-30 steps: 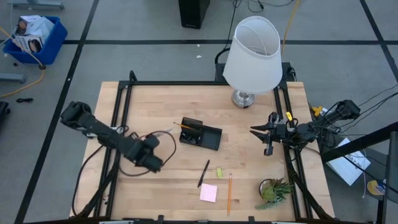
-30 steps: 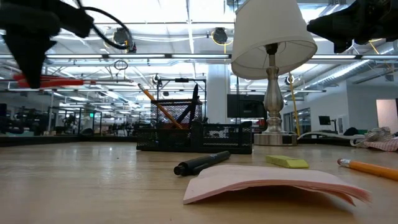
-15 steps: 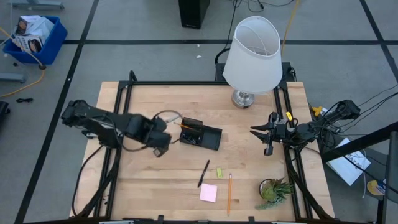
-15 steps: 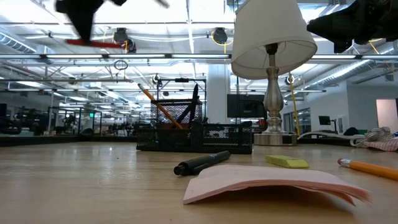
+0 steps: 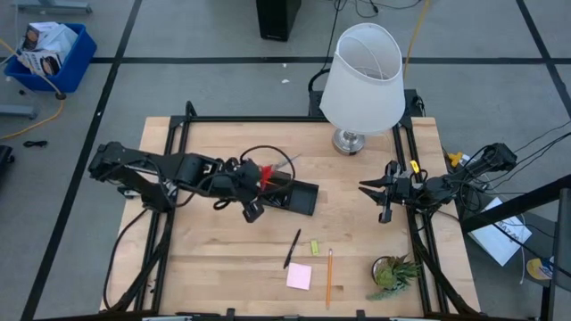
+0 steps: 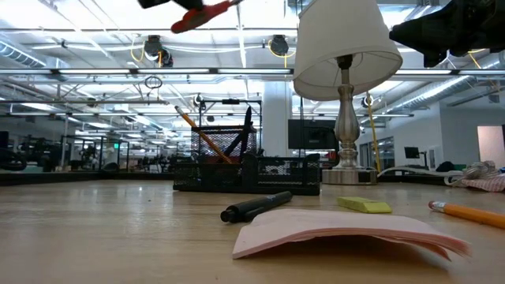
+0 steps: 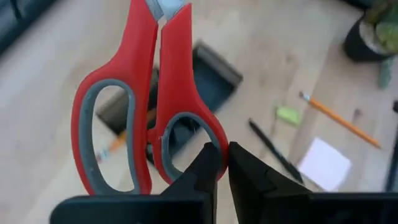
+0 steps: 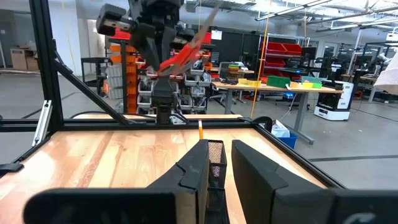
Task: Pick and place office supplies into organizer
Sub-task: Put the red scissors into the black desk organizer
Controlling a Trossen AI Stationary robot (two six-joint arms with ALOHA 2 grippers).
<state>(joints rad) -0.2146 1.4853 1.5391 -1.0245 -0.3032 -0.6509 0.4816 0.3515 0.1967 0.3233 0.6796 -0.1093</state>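
- My left gripper was pinched tight on the red-handled scissors, clamped on the rim of one handle loop.
- In the high view the scissors hung just left of center, above the left end of the organizer, blades pointing toward the upper right of the frame.
- In the low view, they showed as a red streak at the top edge, well above the organizer, where an orange pencil and a dark pen already stood in the taller section.
- My right gripper waited at the right-center of the high view, near the table's edge; its fingers sat a narrow gap apart, holding nothing.
- Low in the high view, on the wood, lay a black pen, a yellow-green eraser, a pink sticky-note pad and a second pencil.
- The lamp stood at upper center, the potted plant at lower right.
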